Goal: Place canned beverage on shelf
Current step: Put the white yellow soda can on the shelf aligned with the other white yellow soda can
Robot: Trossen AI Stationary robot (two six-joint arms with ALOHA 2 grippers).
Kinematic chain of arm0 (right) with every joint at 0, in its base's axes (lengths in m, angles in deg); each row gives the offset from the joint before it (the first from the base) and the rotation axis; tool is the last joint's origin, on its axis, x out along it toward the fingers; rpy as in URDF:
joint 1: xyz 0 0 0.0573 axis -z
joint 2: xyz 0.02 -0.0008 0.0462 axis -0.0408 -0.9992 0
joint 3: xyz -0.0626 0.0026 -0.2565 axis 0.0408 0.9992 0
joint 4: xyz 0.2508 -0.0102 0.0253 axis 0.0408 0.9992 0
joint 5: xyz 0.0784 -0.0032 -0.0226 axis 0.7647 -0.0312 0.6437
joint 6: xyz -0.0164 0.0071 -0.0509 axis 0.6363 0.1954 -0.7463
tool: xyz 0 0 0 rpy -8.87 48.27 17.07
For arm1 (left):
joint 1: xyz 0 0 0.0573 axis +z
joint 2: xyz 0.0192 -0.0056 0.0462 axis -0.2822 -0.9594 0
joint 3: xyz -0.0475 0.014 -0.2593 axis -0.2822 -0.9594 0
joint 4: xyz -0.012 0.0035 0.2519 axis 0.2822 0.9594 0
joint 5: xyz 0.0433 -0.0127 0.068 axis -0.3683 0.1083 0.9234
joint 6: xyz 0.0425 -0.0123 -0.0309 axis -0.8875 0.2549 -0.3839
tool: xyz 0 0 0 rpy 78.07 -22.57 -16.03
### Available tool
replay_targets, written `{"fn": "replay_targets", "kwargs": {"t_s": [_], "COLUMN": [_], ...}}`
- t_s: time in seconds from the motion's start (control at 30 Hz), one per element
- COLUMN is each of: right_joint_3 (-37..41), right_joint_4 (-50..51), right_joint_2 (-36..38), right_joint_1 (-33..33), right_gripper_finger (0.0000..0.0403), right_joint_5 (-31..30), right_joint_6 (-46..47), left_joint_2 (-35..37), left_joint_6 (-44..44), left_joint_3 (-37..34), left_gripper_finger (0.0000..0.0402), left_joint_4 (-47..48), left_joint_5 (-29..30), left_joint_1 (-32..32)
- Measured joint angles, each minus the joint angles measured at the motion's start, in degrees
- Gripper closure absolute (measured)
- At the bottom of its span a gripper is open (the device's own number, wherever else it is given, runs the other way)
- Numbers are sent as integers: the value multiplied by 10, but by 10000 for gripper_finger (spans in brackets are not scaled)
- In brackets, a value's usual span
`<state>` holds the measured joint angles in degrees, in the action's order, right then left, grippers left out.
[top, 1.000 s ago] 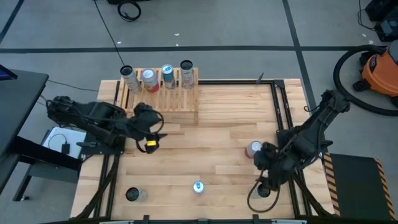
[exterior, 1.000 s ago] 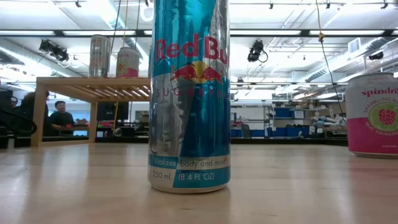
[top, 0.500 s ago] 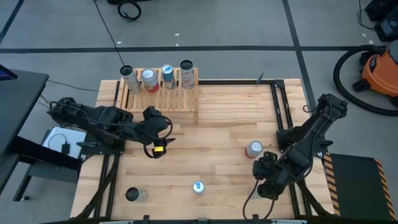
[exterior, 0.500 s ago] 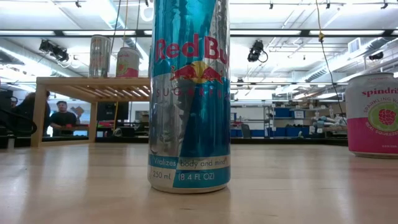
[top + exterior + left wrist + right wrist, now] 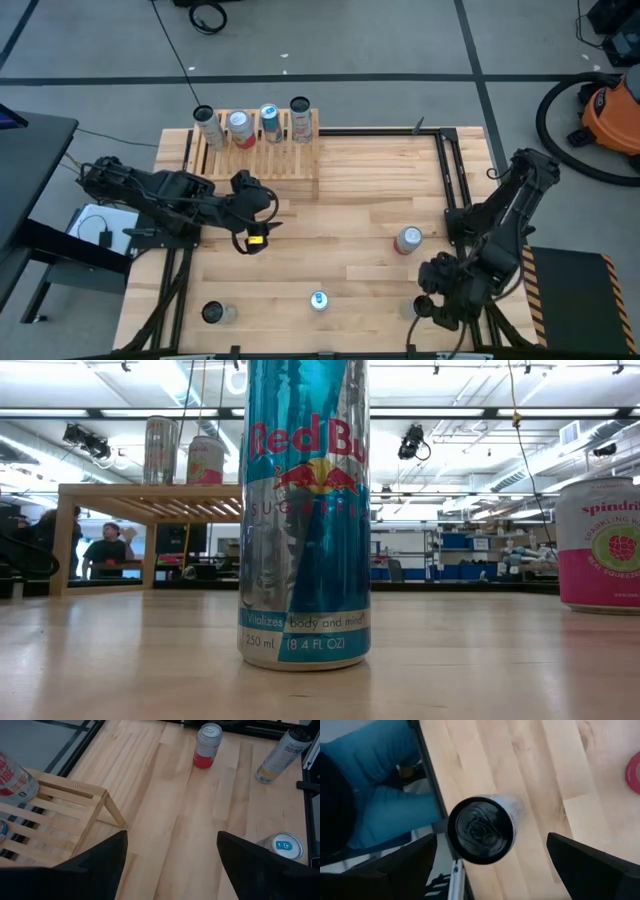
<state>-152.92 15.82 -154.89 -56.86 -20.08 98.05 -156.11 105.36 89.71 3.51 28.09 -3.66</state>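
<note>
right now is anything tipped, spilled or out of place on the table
Nothing stands out. Four cans stand upright on the shelf; the Red Bull can, the Spindrift can, the black-topped can under the open right pincer and the near-left can are all upright, no spills.

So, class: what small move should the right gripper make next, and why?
Probably lower straight down: the right gripper hangs over the upright black-topped can at the table edge, fingers open either side, not yet around it. The left gripper waits open beside the shelf.
</note>
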Motion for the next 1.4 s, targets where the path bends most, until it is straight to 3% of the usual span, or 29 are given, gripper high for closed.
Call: {"fn": "replay_targets", "kwargs": {"t_s": [0.2, 0.6, 0.87, 1.07, 1.23, 1.4], "right_joint_3": [0, 1, 1, 1, 1, 1], "right_joint_4": [-3, -68, -30, -20, -10, -10], "right_joint_2": [-31, -62, -61, -65, -66, -66], "right_joint_1": [-13, -12, -4, -11, -14, -13], "right_gripper_finger": [16, 16, 16, 16, 16, 16], "right_joint_5": [-34, -31, -32, 8, -33, -20], "right_joint_6": [6, -34, -37, -2, -5, -10], "left_joint_2": [0, 0, 0, 0, 0, 0], "left_joint_6": [0, 3, 4, 4, 2, 2], "left_joint_3": [0, 0, 0, 0, 0, 0], "left_gripper_finger": [93, 92, 93, 92, 93, 93], "left_joint_4": [-13, -20, -20, -20, -20, -26], "left_joint_5": [0, 0, 0, 0, 0, 0], "left_joint_1": [0, 0, 0, 0, 0, 0]}}
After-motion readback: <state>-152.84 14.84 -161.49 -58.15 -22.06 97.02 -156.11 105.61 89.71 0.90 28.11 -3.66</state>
